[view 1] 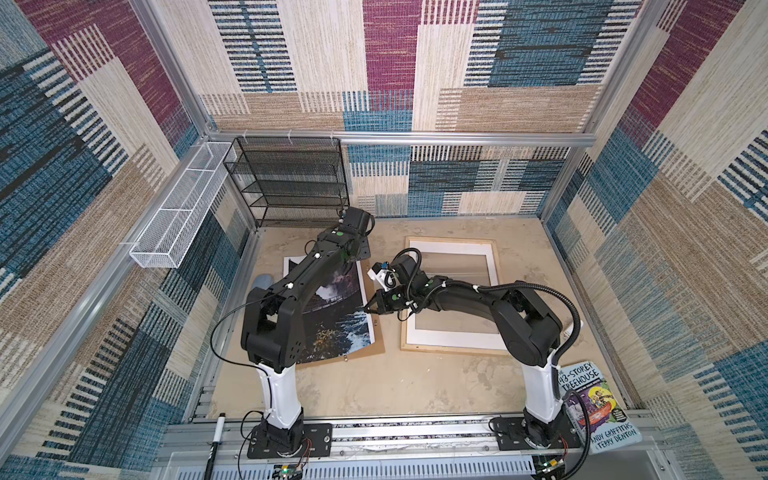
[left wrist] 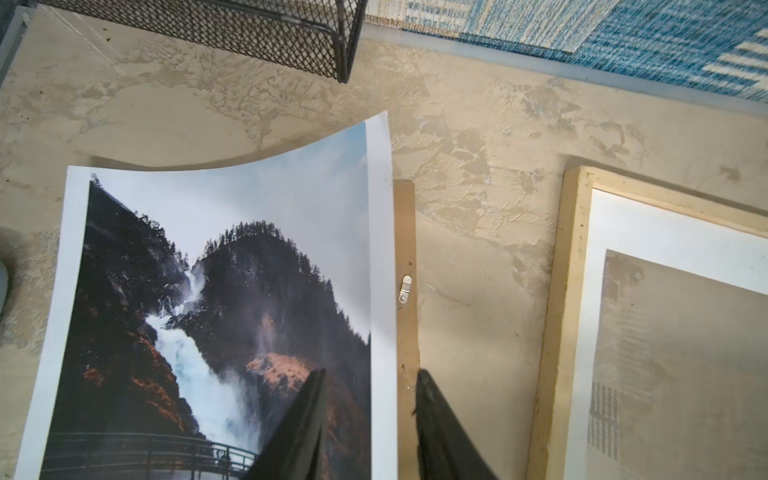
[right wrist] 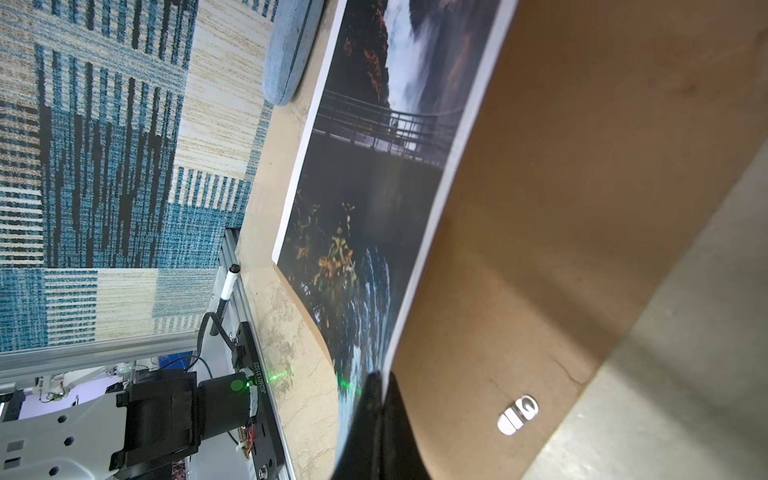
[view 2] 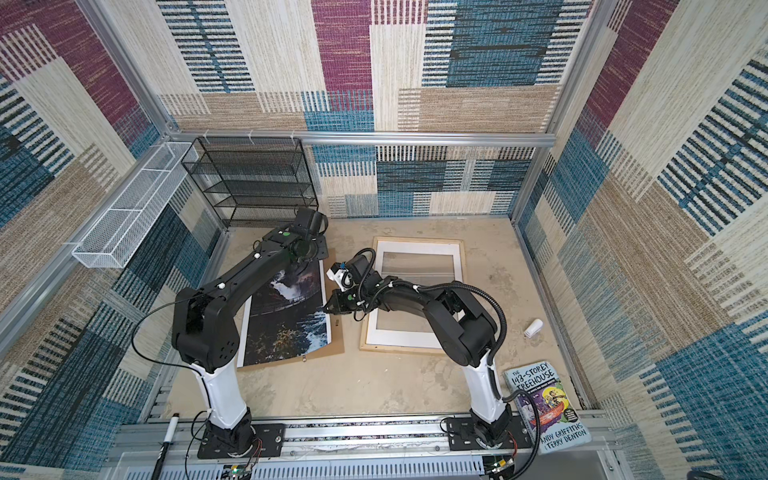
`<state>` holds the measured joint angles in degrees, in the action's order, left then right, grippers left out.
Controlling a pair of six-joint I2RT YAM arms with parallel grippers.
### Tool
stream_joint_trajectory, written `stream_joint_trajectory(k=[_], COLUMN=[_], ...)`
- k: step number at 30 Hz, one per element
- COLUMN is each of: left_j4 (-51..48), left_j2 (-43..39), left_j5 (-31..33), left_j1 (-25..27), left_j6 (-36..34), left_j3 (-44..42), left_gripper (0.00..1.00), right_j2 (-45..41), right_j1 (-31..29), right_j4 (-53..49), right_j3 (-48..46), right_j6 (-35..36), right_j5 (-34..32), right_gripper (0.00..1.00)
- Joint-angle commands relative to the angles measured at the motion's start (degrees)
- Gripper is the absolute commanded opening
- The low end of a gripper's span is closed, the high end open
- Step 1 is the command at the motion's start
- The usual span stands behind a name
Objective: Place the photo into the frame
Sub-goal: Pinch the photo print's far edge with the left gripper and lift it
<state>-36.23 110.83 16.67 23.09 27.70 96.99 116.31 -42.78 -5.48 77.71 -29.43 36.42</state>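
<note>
photo (view 2: 286, 320) bowed up off brown board (view 2: 338, 338), R hand (view 2: 325, 308) at its edge, frame (view 2: 417, 240) just beside, book (view 2: 548, 411) front-right

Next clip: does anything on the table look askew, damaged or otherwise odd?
Yes. The photo is not lying flat. The right gripper pinches its edge nearest the frame, so the sheet bows up off the backing board, and its far edge curves. No crease or tear shows.

Carpet-lined cell
Patchwork blue, maroon and beige carpet walls (view 1: 390, 62) on aluminium rails (view 1: 415, 139); mottled beige floor (view 1: 374, 382); black mesh shelf rack (view 1: 286, 183) at back, white mesh basket (view 1: 178, 208) on left wall
</note>
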Motion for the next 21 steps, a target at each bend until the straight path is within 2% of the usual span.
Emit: stream_joint_trajectory(k=[1,10,21], left_j4=[-2.9,-9.7,-11.6], left_j2=[3.2,10.9,13.7], left_j5=[2.9,9.5,8.8], left_j1=[0.7,1.6,1.7], left_j6=[-1.8,-2.7,-3.0], left_j3=[3.3,11.8,12.6], left_gripper=[0.39,0.39,0.39], right_j2=[-0.5,-0.6,0.0], right_j1=[-0.4,-0.9,-1.2], right_j4=[-0.2,-0.9,-1.4], right_j3=[0.3,0.5,1.6], right_j6=[1.1,1.5,1.7], right_j5=[-0.6,-1.1,-1.5], right_gripper=[0.02,0.02,0.02])
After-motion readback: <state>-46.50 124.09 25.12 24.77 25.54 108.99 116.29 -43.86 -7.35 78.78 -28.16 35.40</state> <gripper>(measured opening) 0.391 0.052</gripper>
